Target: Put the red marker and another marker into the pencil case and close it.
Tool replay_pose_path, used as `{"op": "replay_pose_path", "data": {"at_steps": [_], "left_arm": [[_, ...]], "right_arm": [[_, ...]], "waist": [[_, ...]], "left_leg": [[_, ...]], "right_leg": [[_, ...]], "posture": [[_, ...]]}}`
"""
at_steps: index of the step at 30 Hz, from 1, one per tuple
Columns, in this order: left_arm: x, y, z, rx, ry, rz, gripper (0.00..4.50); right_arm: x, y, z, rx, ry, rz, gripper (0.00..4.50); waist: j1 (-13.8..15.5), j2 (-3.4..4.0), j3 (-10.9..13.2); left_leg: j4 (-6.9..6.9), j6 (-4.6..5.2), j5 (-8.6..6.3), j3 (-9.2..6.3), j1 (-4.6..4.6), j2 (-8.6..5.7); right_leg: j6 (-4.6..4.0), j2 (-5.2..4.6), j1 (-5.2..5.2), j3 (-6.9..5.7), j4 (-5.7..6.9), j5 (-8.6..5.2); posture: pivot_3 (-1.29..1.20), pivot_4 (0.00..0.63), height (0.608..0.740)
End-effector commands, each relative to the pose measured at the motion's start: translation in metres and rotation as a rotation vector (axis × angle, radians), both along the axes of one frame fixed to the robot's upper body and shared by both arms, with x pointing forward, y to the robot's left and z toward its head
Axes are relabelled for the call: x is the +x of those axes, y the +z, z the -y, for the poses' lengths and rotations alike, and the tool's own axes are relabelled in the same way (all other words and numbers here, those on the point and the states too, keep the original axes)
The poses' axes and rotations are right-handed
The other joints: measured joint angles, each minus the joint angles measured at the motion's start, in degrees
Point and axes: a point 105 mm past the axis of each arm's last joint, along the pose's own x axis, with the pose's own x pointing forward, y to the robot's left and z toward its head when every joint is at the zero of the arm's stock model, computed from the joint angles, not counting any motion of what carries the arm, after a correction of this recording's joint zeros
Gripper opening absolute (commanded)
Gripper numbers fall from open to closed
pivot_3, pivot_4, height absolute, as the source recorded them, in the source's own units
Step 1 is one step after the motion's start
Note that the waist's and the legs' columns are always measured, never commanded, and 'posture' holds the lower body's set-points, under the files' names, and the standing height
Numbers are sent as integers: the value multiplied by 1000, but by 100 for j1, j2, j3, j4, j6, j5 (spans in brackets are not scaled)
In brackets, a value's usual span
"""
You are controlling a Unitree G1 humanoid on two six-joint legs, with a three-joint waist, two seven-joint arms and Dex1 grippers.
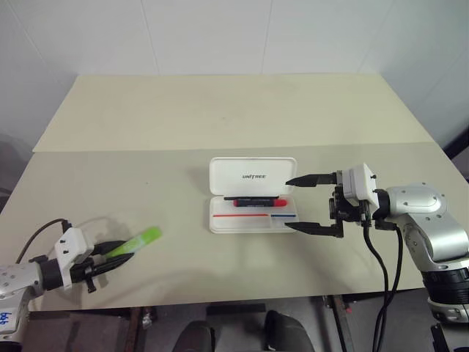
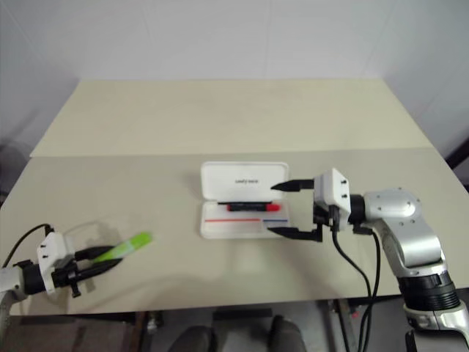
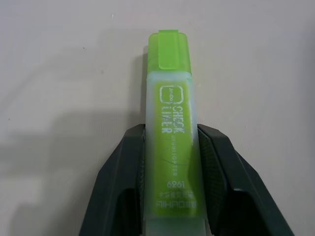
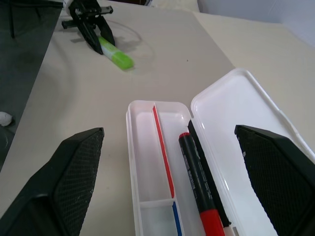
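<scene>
The green marker (image 3: 172,147) is clamped between the fingers of the left hand (image 1: 110,253), low over the bench (image 1: 183,117) at its near left corner. The red marker (image 1: 255,200) is seen lying inside the open case (image 1: 253,196) at mid-bench. The right hand (image 1: 302,204) is held wide open at the case's right end, gripping nothing.

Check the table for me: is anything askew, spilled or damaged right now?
Nothing stands out. The pencil case lies open and intact with the red marker inside. The green marker is between the left claw's fingers on the table. The right claw is open beside the case.
</scene>
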Motion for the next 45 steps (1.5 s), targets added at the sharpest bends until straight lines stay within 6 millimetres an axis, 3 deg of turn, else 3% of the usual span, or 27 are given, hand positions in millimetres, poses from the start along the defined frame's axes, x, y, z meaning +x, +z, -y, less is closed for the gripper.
{"op": "replay_pose_path", "data": {"at_steps": [1,6,14,30,38,45], "left_arm": [[10,27,17,-27,-53,92,1120],[22,64,51,-50,-167,189,1120],[38,84,92,42,-317,244,1120],[72,57,178,34,-458,213,1120],[72,48,196,25,-536,171,1120],[69,45,198,20,-563,155,1120]], "right_arm": [[-3,12,2,8,-2,57,4500],[-2,9,2,9,-10,49,4500],[-3,7,3,13,-29,44,4500],[-20,6,12,25,-139,54,4500],[-26,6,14,34,-191,61,4500],[-29,5,13,41,-211,63,4500]], "waist": [[-32,-12,-3],[-41,-6,0],[-26,-5,4],[15,-10,2],[4,-14,0],[4,-14,0]], "left_leg": [[-1,3,-3,1,-2,1],[0,10,-17,13,0,2],[3,7,-31,47,2,16],[47,9,-33,74,1,25],[63,13,-35,74,-5,28],[69,16,-37,74,-8,28]], "right_leg": [[0,0,-4,-7,0,0],[0,0,-10,-31,-1,1],[0,-2,-10,-78,-18,0],[3,-1,-1,-80,-16,3],[2,-1,-1,-80,-16,7],[2,-1,0,-79,-16,9]], "posture": [[0,150,740],[0,150,740],[0,150,740],[0,150,740],[0,150,740],[0,150,740]]}}
